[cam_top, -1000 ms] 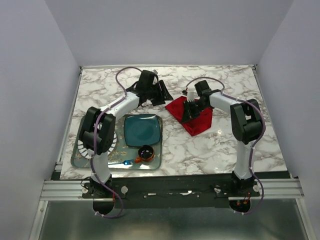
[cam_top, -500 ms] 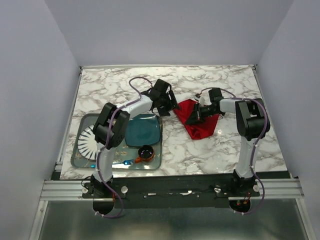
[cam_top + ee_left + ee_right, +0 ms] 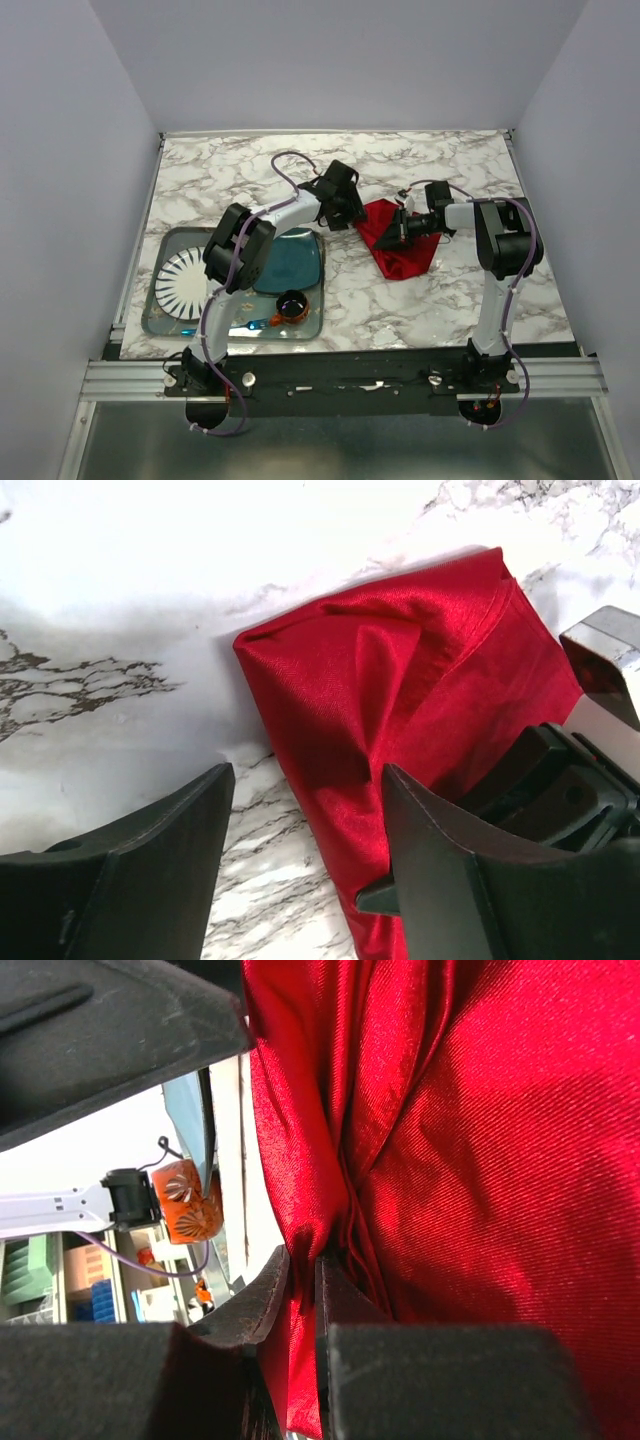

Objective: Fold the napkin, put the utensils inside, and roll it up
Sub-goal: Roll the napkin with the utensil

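The red napkin point(image 3: 402, 248) lies crumpled on the marble table right of centre, and it fills the right wrist view point(image 3: 480, 1160). My right gripper point(image 3: 393, 228) lies low at the napkin's upper left part, and in its wrist view the right gripper point(image 3: 305, 1270) is shut on a raised fold of the cloth. My left gripper point(image 3: 356, 216) is at the napkin's left edge. In its own wrist view the left gripper point(image 3: 305, 815) stands open, straddling the napkin's edge point(image 3: 390, 700) and bare marble. A utensil is in view on the tray.
A glass tray point(image 3: 160, 322) at the near left holds a white striped plate point(image 3: 185, 285), a teal square plate point(image 3: 290, 262), an orange cup point(image 3: 292, 305) and a blue plastic utensil point(image 3: 250, 325). White walls enclose the table on three sides.
My left arm has come down to the napkin's left edge. The right gripper has turned toward the left gripper, still gripping the cloth.
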Controlling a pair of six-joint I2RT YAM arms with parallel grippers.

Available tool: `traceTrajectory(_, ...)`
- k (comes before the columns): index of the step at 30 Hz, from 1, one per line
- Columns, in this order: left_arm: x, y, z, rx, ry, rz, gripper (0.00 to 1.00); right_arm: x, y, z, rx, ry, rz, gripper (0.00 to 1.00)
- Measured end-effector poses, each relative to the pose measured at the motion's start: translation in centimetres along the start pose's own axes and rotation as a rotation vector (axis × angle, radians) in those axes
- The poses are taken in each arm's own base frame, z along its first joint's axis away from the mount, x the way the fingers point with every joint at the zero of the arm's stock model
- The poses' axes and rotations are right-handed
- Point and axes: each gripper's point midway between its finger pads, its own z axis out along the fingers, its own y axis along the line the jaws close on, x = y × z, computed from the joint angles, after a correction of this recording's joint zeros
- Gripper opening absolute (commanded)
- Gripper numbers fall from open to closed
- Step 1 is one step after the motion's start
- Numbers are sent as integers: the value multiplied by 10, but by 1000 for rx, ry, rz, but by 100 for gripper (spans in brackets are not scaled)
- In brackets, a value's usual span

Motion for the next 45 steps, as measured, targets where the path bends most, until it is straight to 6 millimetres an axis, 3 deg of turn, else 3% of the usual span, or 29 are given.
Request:
traceTrajectory(10,-7,-1,14,-33,-98,36,47,-1,1,1,-24,-2,-6,5)
traceTrajectory(13,-10,-1,16,-31,-133,62,36,-1,1,1,-25,-3,-9,6)
traceTrajectory(17,-11,-6,20,-7,-175,89,14,-1,-1,3,-28,-2,-10,9)
traceTrajectory(20,-13,-8,21,-2,-201,116,5,1,-1,3,-31,3,-6,15)
traceTrajectory(30,-15,1,16,-22,-244,141,0,3,-4,1,18,2,9,29)
traceTrajectory(33,-16,9,12,-45,-258,149,0,-1,-1,-5,78,-31,15,38)
traceTrajectory(39,-19,18,6,-93,-293,159,0,-20,12,-19,173,-117,2,34)
traceTrajectory(45,-17,22,2,-162,-327,183,0,-43,-2,-19,273,-168,6,24)
